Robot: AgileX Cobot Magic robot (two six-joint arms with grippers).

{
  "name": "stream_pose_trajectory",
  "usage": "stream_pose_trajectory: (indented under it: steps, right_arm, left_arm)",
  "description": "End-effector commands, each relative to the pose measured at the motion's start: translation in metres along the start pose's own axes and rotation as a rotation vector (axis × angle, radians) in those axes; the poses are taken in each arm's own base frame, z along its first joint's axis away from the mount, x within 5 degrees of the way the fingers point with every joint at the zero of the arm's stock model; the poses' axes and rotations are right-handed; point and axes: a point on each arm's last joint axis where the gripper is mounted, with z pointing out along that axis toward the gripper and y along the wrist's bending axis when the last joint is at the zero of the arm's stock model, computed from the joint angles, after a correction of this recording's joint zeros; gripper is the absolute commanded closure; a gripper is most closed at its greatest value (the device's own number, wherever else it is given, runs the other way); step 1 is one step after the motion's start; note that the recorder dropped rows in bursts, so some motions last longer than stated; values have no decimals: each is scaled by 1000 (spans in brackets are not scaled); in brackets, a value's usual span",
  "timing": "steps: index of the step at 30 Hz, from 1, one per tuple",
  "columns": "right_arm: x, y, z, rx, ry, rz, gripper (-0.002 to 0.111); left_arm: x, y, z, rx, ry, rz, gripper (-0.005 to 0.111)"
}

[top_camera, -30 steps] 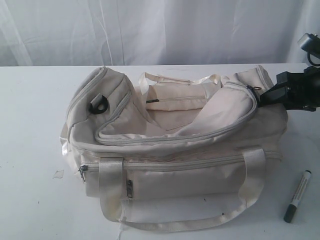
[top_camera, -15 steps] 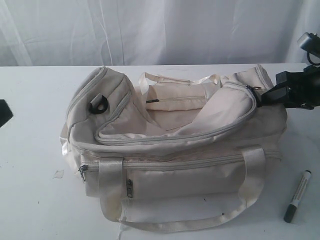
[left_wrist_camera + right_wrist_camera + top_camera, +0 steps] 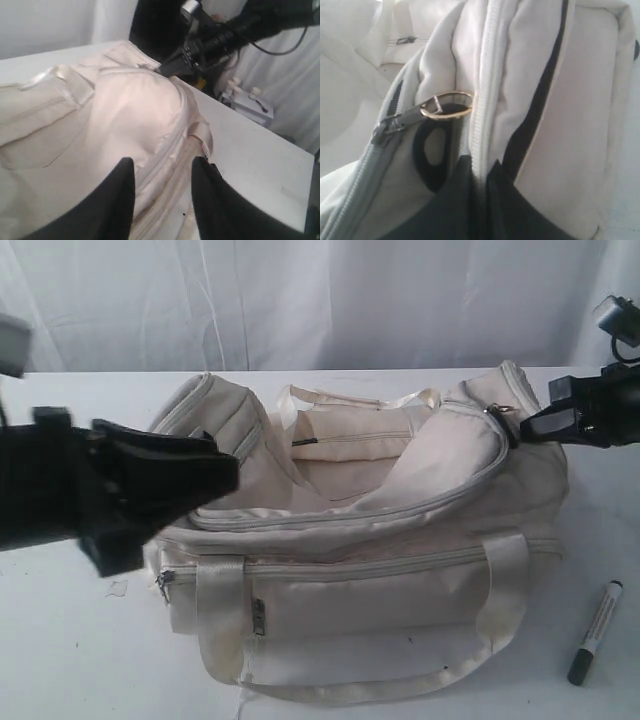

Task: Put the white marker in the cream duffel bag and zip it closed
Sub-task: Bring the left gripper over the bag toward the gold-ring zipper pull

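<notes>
The right gripper [image 3: 480, 176] is clamped on a fold of cloth at the end of the bag [image 3: 370, 580], with the zip pull [image 3: 445, 106] just beyond its tips. The left gripper [image 3: 162, 175] hovers over the other end, jaws parted and empty. The marker [image 3: 596, 632] lies on the table [image 3: 60, 660], well apart from both. That thin pinch could slip and drop the flap [image 3: 440, 465] over the opening, or a hard tug could drag the bag onto the marker.

Table [image 3: 60, 660] bears duffel bag [image 3: 380, 580]; marker [image 3: 596, 631] beside it.
</notes>
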Motion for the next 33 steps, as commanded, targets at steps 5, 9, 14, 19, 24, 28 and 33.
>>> stream_pose_trajectory:
  steps: [5, 9, 14, 19, 24, 28, 33]
  right_arm:
    - [-5, 9, -2, -95, -35, -30, 108]
    - [-1, 17, -3, -182, 5, -30, 108]
    - [-2, 20, -3, -215, -6, -17, 108]
    - [-1, 22, -4, -239, -2, -29, 108]
    - [-2, 25, -4, -273, -17, -50, 108]
    - [-2, 25, -5, -275, -16, -50, 108]
    - [-2, 25, -5, -276, -17, -50, 108]
  left_arm:
    - [-44, -27, 106, -114, 108, 301, 64]
    - [-59, -19, 160, -103, 98, 362, 64]
    - [-62, -12, 199, -81, 91, 360, 64]
    - [-63, -13, 225, -54, 76, 364, 64]
    - [-55, -6, 249, -64, 92, 407, 64]
    - [-46, 0, 263, -68, 119, 465, 64]
    - [-39, 8, 271, -110, 153, 537, 64]
